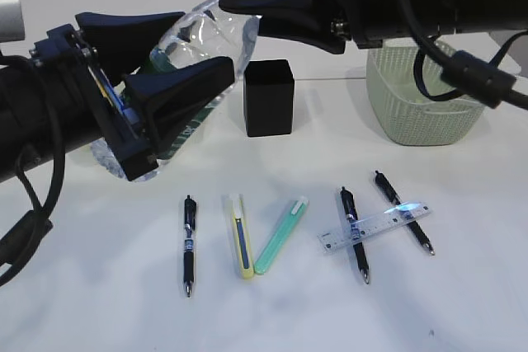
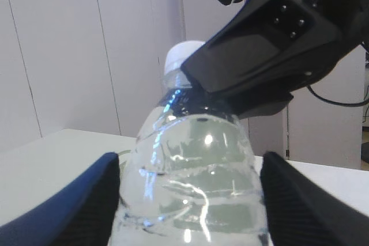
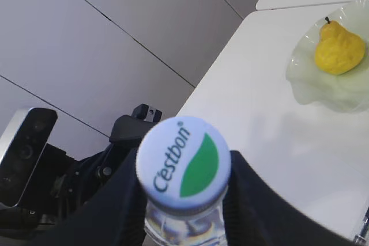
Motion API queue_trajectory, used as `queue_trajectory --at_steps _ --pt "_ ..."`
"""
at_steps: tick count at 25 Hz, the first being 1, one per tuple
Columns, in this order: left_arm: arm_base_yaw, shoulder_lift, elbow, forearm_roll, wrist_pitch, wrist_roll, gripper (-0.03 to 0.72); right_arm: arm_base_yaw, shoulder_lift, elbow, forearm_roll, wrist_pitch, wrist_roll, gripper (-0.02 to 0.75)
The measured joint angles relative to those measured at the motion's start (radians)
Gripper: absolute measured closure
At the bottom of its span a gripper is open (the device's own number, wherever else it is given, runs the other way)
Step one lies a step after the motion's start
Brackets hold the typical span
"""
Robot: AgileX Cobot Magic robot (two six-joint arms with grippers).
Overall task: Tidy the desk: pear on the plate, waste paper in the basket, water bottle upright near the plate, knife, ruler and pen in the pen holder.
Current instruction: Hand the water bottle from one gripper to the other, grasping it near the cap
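Observation:
The water bottle [image 1: 216,29] hangs tilted above the desk [image 1: 99,286], held at both ends. My left gripper [image 1: 206,40] has its fingers against the sides of the clear body [image 2: 196,159]. My right gripper [image 3: 183,214] is shut on the neck just under the white cap [image 3: 184,165]. The pear [image 3: 339,49] lies on the wavy pale green plate [image 3: 311,87]. The black pen holder [image 1: 269,98] stands behind three pens [image 1: 189,245], a yellow knife [image 1: 238,235], a green knife [image 1: 280,237] and the clear ruler [image 1: 375,227]. No waste paper shows.
The sage-green basket [image 1: 417,100] stands at the back right, partly behind my right arm. The ruler lies across two of the pens [image 1: 355,232] on the right. Both arms crowd the space above the back of the desk.

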Motion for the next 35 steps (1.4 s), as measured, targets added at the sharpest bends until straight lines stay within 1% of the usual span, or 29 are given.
queue_trajectory --at_steps 9,17,25,28,30,33,35 --pt "-0.002 -0.006 -0.001 -0.005 0.046 0.0 0.16 0.002 0.0 -0.011 -0.056 -0.029 -0.002 0.487" --pt "-0.002 -0.006 -0.001 -0.049 0.054 0.0 0.161 0.002 -0.053 -0.011 -0.197 -0.122 0.051 0.487" --pt "-0.002 -0.006 -0.001 -0.044 0.074 0.0 0.161 0.002 -0.063 -0.012 -0.294 -0.124 0.106 0.488" --pt "-0.002 -0.006 -0.001 -0.02 0.074 0.0 0.161 0.002 -0.082 -0.012 -0.318 -0.128 0.117 0.488" --pt "-0.002 -0.006 -0.001 -0.005 0.074 -0.001 0.161 0.002 -0.096 -0.022 -0.369 -0.131 0.149 0.488" --pt "-0.002 -0.006 -0.001 0.006 0.082 -0.003 0.161 0.002 -0.112 -0.043 -0.483 -0.117 0.228 0.488" --pt "-0.002 -0.006 -0.001 0.017 0.086 -0.01 0.161 0.002 -0.119 -0.056 -0.538 -0.108 0.252 0.488"
